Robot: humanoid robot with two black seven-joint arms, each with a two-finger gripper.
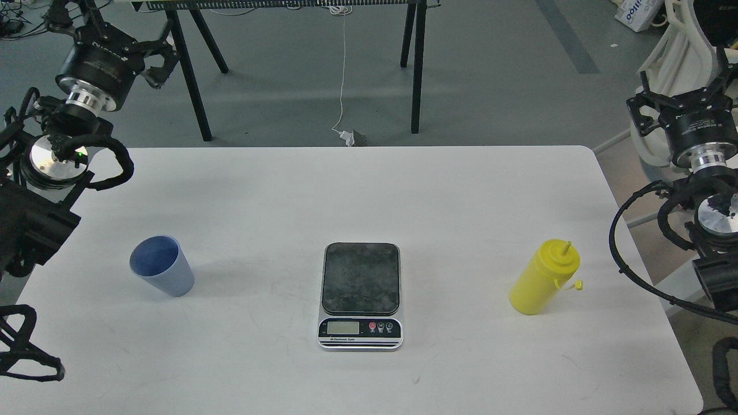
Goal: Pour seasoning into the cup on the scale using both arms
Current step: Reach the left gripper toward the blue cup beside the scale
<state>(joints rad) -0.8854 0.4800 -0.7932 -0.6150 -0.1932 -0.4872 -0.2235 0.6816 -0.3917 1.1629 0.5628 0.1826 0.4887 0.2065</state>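
Observation:
The light-blue ribbed cup (162, 266) stands upright and empty on the white table (369, 190) at the left. The scale (360, 294) lies at the table's middle with nothing on its dark plate. At the right stands the yellow seasoning bottle (543, 278), nozzle up, its tip cap hanging off to the side. My left gripper (112, 34) hovers beyond the table's far left corner, open and holding nothing, well away from the cup. My right gripper (686, 89) hangs off the table's right edge, open and empty, far above the bottle in the view.
Black trestle legs (416, 63) and a white cable (343, 69) stand on the grey floor beyond the table's far edge. White equipment (674, 52) sits behind the right arm. Cables loop around both wrists.

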